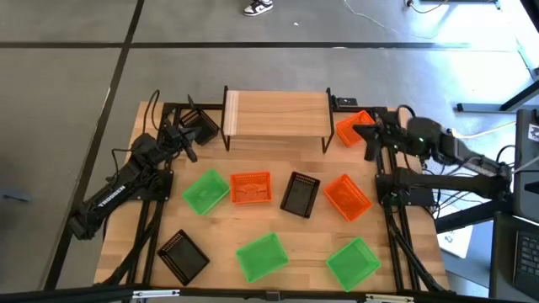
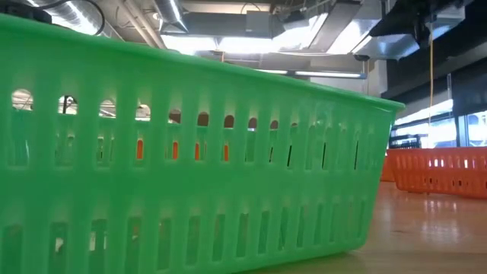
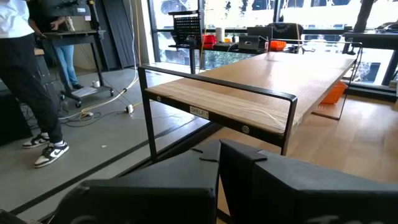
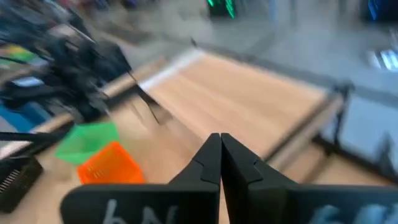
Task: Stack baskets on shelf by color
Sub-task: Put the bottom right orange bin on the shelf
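Observation:
The light-wood shelf point(image 1: 276, 114) stands at the table's far middle, and its top is bare. My left gripper point(image 1: 189, 140) is shut at the shelf's left end, beside a black basket point(image 1: 203, 127). Its wrist view shows the shut fingers point(image 3: 219, 152) before the shelf point(image 3: 249, 93). My right gripper point(image 1: 368, 140) is shut at the shelf's right end, over the near edge of an orange basket point(image 1: 352, 128). Its wrist view shows shut fingers point(image 4: 221, 155) with nothing between them. Across the table lie three green baskets point(image 1: 206, 191) point(image 1: 262, 256) point(image 1: 353, 263), three orange point(image 1: 250, 188) point(image 1: 347, 197) and three black point(image 1: 299, 194) point(image 1: 183, 255).
In the low view a green basket point(image 2: 190, 152) fills most of the picture, with an orange one point(image 2: 437, 171) to the right. A person point(image 3: 28, 74) stands in the room beyond the table. Shoes point(image 1: 258, 7) show on the floor past the far edge.

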